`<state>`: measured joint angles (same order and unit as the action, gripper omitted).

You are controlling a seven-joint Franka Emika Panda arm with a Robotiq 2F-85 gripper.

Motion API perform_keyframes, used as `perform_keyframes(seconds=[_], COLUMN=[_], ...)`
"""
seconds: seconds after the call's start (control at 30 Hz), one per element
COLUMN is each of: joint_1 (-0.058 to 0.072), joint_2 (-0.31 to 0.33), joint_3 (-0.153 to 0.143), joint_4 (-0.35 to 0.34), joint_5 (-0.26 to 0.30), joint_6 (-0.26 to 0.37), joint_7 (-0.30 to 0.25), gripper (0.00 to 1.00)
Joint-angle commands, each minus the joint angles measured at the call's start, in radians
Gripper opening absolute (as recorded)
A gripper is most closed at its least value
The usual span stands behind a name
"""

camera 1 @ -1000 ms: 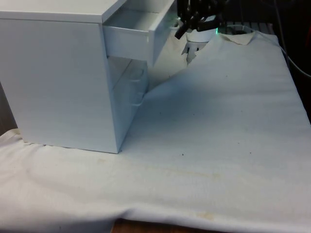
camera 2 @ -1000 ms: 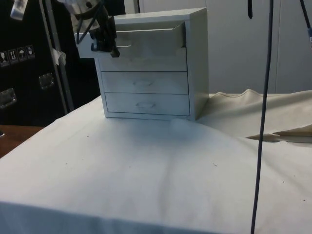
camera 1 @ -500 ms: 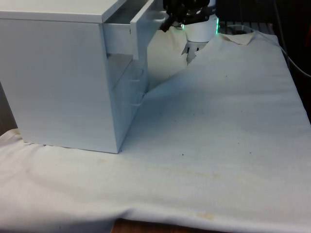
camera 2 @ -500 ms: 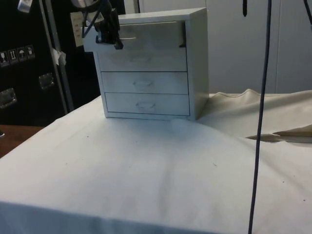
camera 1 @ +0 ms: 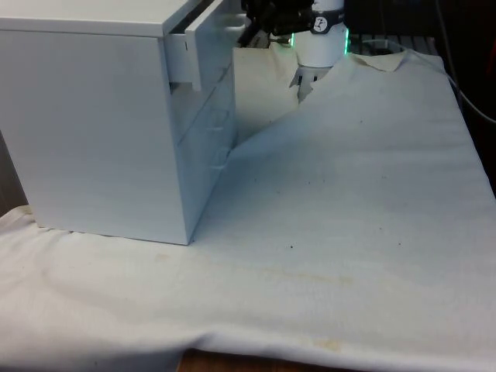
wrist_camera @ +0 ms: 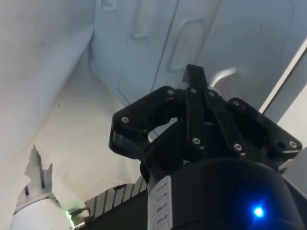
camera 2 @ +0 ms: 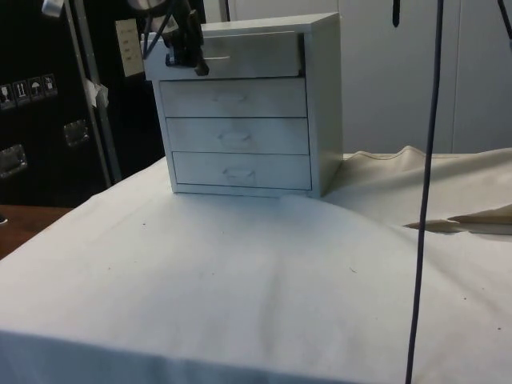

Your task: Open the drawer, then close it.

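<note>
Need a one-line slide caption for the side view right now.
Gripper at the front of the top drawer of a white chest of drawers, the drawer standing slightly out from the frame.

The black two-finger gripper point(camera 2: 192, 58) hangs high, its fingers point(wrist_camera: 195, 91) drawn together into one narrow tip — no gap shows between them. The white arm segment point(camera 1: 322, 35) stands upright behind it, the wrist bent forward.

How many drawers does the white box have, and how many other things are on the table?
Chest of drawers: 1
Drawers: 4, the top drawer, the two middle drawers, the bottom drawer
End effector: 1
White cloth: 1
Total: 7
</note>
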<state>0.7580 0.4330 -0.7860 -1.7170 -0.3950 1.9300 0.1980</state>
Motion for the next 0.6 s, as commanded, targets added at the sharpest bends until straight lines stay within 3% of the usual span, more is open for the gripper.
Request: perform_keyframes(seconds=[0.0, 0.57], joint_1=[-0.006, -0.017], joint_2=[-0.002, 0.002], joint_3=[-0.004, -0.025], joint_4=[-0.004, -0.016], joint_5=[-0.004, -0.001], joint_6=[0.015, 0.03], joint_7=[-0.012, -0.032], gripper=[0.0, 0.0])
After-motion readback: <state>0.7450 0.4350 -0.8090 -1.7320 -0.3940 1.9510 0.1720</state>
